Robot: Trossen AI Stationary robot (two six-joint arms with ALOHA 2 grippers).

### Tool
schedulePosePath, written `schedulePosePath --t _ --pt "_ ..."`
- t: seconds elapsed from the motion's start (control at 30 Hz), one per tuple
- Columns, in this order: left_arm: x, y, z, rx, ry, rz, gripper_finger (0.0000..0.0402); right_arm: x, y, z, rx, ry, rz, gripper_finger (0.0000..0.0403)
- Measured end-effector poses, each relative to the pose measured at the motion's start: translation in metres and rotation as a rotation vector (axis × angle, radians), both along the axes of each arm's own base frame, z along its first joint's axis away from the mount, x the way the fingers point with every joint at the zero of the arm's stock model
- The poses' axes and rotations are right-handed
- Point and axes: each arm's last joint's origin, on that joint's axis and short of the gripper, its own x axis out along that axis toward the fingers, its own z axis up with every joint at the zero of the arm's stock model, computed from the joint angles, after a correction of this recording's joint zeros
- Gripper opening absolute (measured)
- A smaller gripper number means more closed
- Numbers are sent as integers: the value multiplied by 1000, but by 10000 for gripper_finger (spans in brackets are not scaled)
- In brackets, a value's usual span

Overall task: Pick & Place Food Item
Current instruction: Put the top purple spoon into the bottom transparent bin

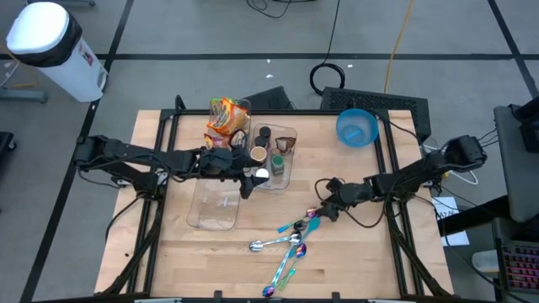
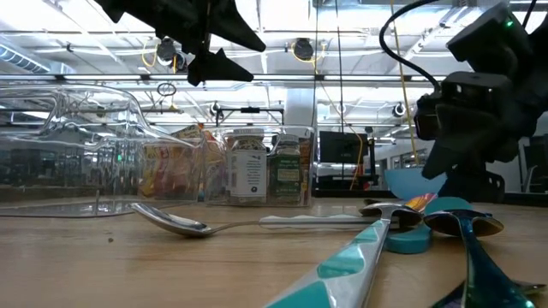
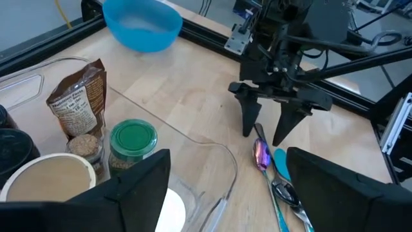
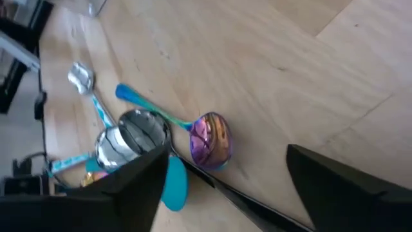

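Spoons (image 1: 290,240) lie scattered on the desk (image 1: 354,252); the right end effector (image 1: 324,208) hovers open just above an iridescent spoon (image 4: 211,138). The left end effector (image 1: 247,178), open and empty, hangs over a clear bin (image 1: 276,160) holding jars beside a snack bag (image 1: 226,118).

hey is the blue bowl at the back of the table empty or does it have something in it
Empty, as far as visible. The blue bowl shows only its bare interior in the high view and the left wrist view.
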Motion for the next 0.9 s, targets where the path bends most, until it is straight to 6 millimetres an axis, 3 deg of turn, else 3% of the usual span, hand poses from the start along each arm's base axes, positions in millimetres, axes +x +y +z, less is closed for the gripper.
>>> schedulePosePath --t 0.17,0.33,0.9 --pt "0 0 0 1 0 0 320 0 0 -1 -57 -16 37 223" --pt "0 0 0 2 0 0 309 0 0 -1 -72 -20 24 184" --pt "0 0 0 3 1 1 319 2 -1 0 -116 -43 18 175"
